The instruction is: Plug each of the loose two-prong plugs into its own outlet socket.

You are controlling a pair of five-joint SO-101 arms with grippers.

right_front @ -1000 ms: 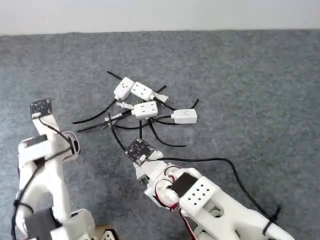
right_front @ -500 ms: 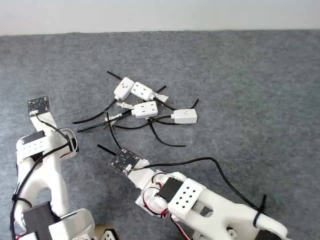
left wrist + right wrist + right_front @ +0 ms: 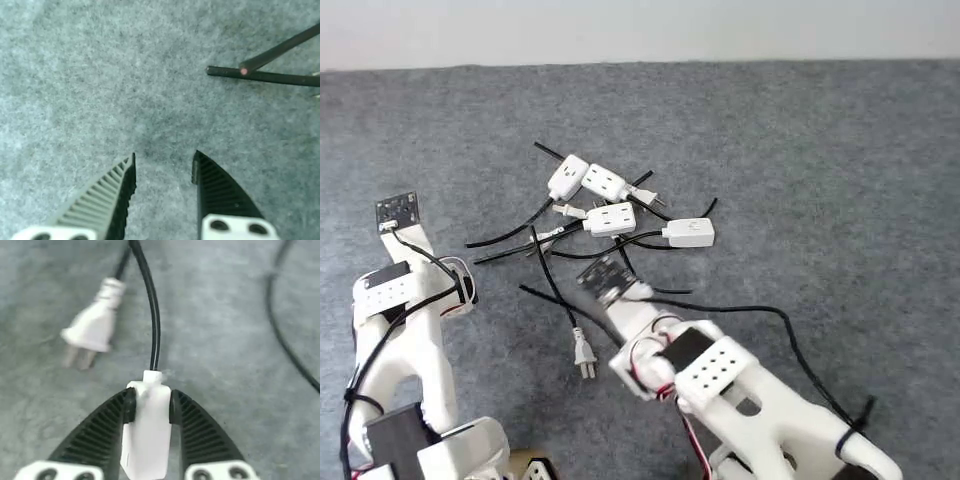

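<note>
Grey carpet, gripped socket, loose plug

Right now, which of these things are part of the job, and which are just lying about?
Part of the job: loose white two-prong plug; white plastic outlet sockets on black cords; white cord-end block clamped in the right gripper.
Just there: grey felt table cover; open left gripper, over bare felt.

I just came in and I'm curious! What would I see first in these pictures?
A messy tangle of white outlet sockets and black cords sits in the middle of the grey mat. Nearer the arms, the right tool pinches a white block by its cord end. A loose two-prong plug lies just beside it.
</note>
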